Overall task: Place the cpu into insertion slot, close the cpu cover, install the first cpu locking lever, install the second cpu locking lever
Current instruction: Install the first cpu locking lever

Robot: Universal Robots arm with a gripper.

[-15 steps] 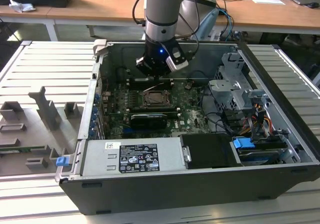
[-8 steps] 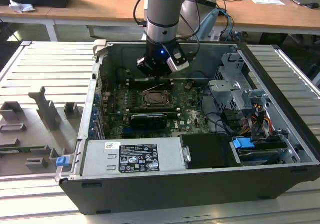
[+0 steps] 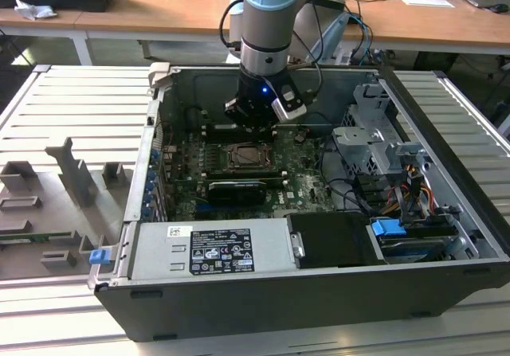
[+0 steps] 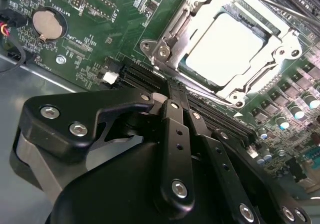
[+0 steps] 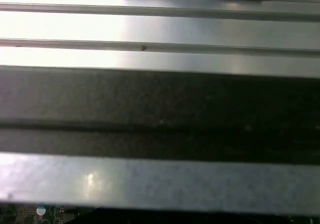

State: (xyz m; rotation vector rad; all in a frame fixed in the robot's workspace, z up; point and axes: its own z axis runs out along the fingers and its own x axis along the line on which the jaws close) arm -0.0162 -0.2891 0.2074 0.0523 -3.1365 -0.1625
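The cpu (image 4: 225,46) lies in the insertion slot (image 3: 249,157) with its pale silvery face up. The cpu cover (image 4: 172,38) is down around it, a silvery frame with the chip showing through its window. A thin metal locking lever (image 4: 270,1) runs along the cover's far side. My gripper (image 4: 167,91) hangs just off one corner of the socket, its black fingers (image 4: 176,121) drawn together, shut, with nothing seen between them. In the exterior view the gripper (image 3: 253,121) stands low over the board at the socket's far edge.
Long black memory slots (image 4: 215,116) run beside the socket under the fingers. A coin battery (image 4: 48,23) sits on the green board. A black graphics card (image 3: 235,190), the power supply (image 3: 211,248) and a drive cage (image 3: 374,137) crowd the case. Case walls (image 5: 160,98) stand close.
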